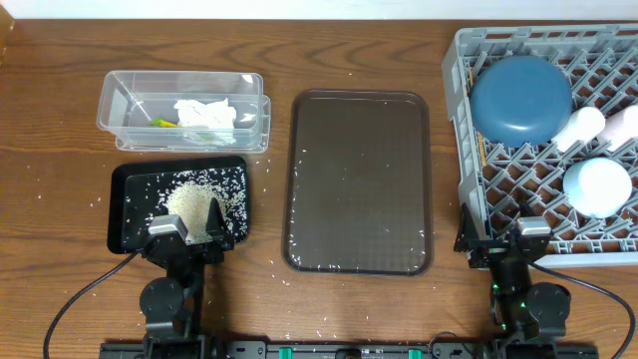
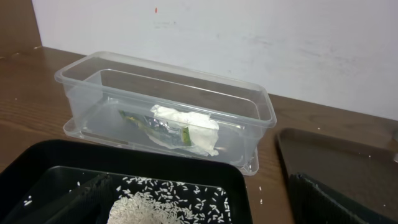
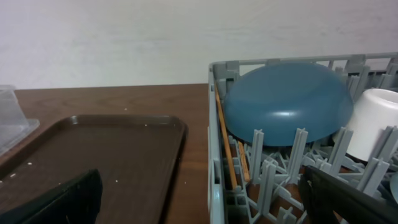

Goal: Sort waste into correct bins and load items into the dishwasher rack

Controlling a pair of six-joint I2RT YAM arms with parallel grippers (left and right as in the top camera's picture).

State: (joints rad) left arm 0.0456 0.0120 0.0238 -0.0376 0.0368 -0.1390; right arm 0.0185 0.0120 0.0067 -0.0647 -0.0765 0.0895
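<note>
Overhead: the clear tub [image 1: 115, 100] lies at the far left of the tabletop [image 1: 60, 199], its long axis left to right. In it are the crumpled tissue [image 1: 207, 113] and the yellow-green wrapper [image 1: 164, 123]. Just in front is the black tray [image 1: 125, 214], with the rice heap [image 1: 194, 202] toward its near edge. The left gripper [image 1: 191, 231] hangs over that edge, fingers spread, holding nothing. The brown serving tray [image 1: 359, 199] sits mid-table, long axis front to back. The grey rack [image 1: 464, 120] on the right holds the dark-blue bowl [image 1: 520, 98] upside down, the white cup [image 1: 581, 127], the pink cup [image 1: 623, 122] and the light-blue bowl [image 1: 598, 184]. The right gripper [image 1: 501, 239] is at its near corner, spread and empty.

Left wrist: the wrapper lies lengthwise along the tub floor, partly under the tissue; its print is too blurred to read.

Right wrist: the chopsticks [image 3: 227, 146] lie along the rack's left wall, beside the bowl, apparently pointing front to back.
</note>
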